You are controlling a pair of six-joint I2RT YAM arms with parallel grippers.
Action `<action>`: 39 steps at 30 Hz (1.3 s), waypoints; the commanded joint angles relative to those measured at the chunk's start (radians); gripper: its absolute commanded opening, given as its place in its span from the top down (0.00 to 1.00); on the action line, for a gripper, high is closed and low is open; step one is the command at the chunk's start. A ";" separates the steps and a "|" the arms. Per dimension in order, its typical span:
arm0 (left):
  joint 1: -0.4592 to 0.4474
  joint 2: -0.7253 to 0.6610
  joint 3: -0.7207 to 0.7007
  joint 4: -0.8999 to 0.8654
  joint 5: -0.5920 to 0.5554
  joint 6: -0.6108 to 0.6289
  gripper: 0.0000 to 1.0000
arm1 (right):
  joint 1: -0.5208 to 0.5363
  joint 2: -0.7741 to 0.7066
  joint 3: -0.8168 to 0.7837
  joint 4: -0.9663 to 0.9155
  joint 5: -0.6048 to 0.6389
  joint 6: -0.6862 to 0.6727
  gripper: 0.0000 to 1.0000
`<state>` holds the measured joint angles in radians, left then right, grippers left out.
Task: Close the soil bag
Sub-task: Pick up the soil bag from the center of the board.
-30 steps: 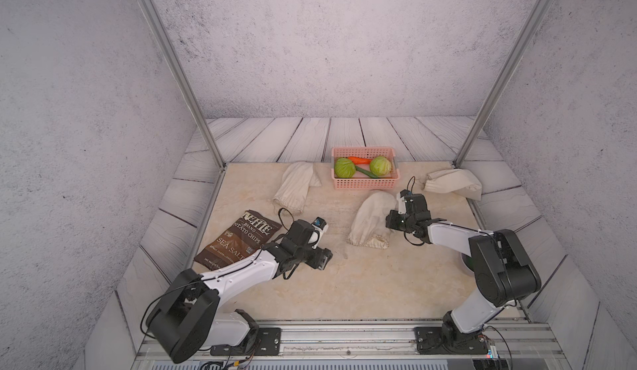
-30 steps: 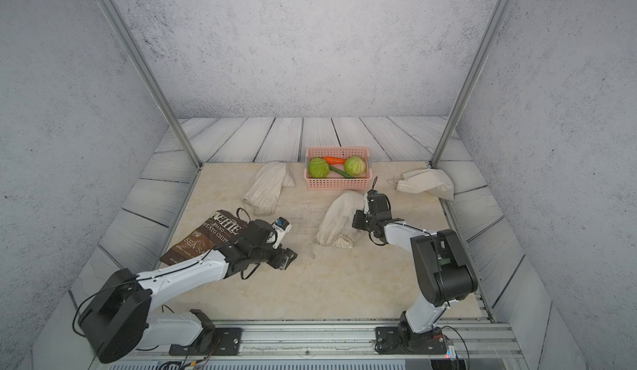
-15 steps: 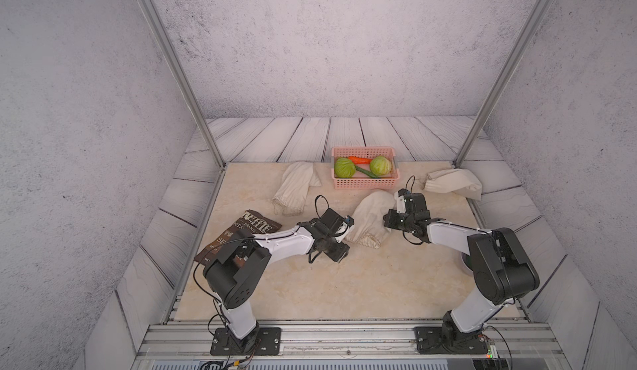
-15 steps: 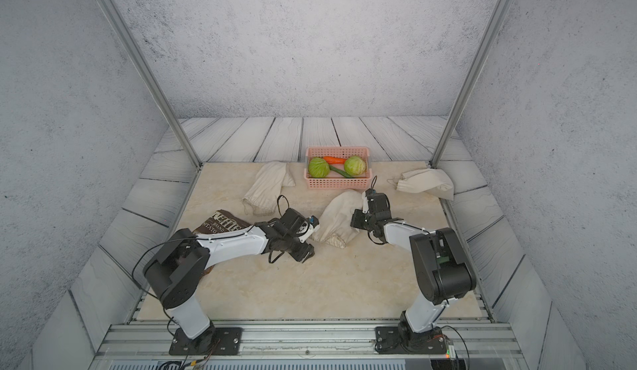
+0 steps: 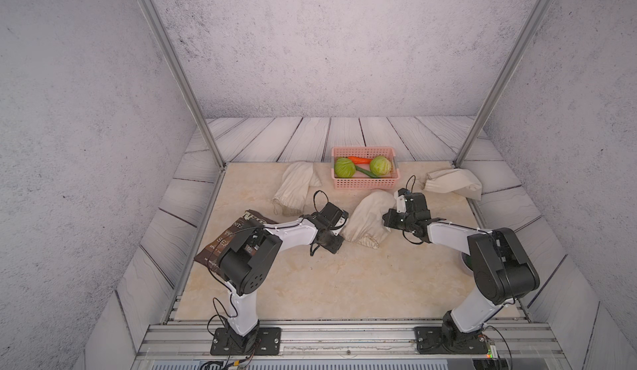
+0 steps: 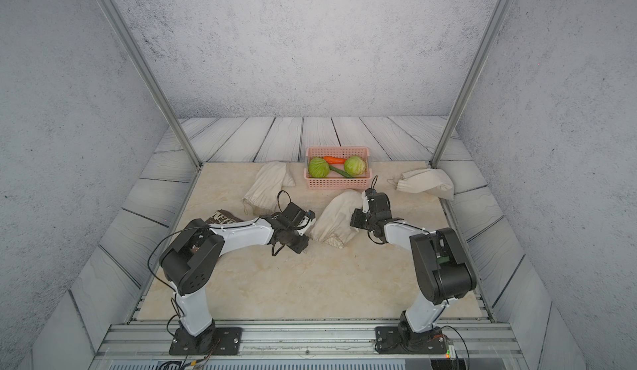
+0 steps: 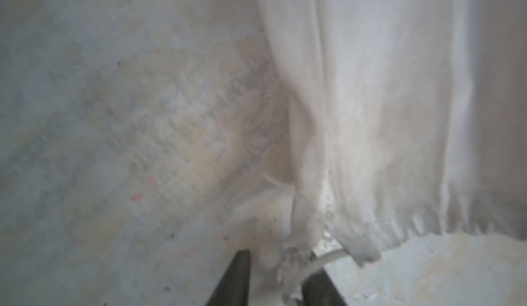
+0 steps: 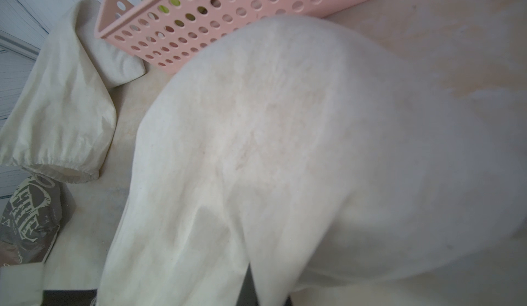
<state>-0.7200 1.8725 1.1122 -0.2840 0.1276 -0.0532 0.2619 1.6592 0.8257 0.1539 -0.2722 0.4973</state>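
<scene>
The soil bag is a cream cloth sack lying on the beige table in front of the basket, its gathered mouth toward the near side. My left gripper is at the left corner of that mouth. In the left wrist view the bunched hem and white drawstring sit between its narrowly spaced jaws. On the bag's right side, my right gripper is shut on a fold of the cloth, which runs down between its dark fingers.
A pink basket holding two cabbages and a carrot stands just behind the bag. Two more cloth bags lie at the back left and back right. A dark chip bag lies at the left, partly under my left arm.
My left arm has come down and slightly right to the bag's mouth, and its jaws have narrowed onto the hem and cord. The right gripper has stayed on the bag.
</scene>
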 commanded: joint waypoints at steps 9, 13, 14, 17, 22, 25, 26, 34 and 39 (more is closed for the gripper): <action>0.003 -0.313 -0.130 0.007 -0.116 -0.053 1.00 | -0.051 -0.123 -0.009 -0.103 0.102 -0.069 0.87; 0.004 -0.458 -0.119 0.001 -0.147 -0.099 1.00 | -0.051 -0.246 -0.006 -0.189 0.131 -0.135 0.66; 0.004 -0.482 -0.110 0.001 -0.145 -0.107 1.00 | -0.050 -0.288 -0.007 -0.208 0.129 -0.152 0.59; 0.004 -0.525 -0.063 -0.025 -0.128 -0.131 1.00 | -0.041 -0.417 -0.020 -0.245 0.116 -0.206 0.43; 0.003 -0.569 -0.002 -0.042 -0.087 -0.160 1.00 | 0.048 -0.621 -0.025 -0.311 0.115 -0.361 0.25; 0.004 -0.597 0.028 -0.050 -0.085 -0.175 1.00 | 0.139 -0.688 -0.030 -0.310 0.103 -0.474 0.16; 0.004 -0.604 0.041 -0.056 -0.084 -0.179 1.00 | 0.171 -0.694 -0.035 -0.299 0.095 -0.505 0.15; 0.013 -0.580 0.188 -0.170 -0.089 -0.140 1.00 | 0.334 -0.572 0.053 -0.323 0.065 -0.645 0.11; 0.020 -0.544 0.236 -0.194 -0.072 -0.125 1.00 | 0.381 -0.520 0.080 -0.311 0.055 -0.668 0.11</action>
<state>-0.7094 1.3087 1.3132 -0.4519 0.0463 -0.1997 0.6281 1.1355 0.8642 -0.1547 -0.1947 -0.1268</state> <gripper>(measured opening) 0.044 0.885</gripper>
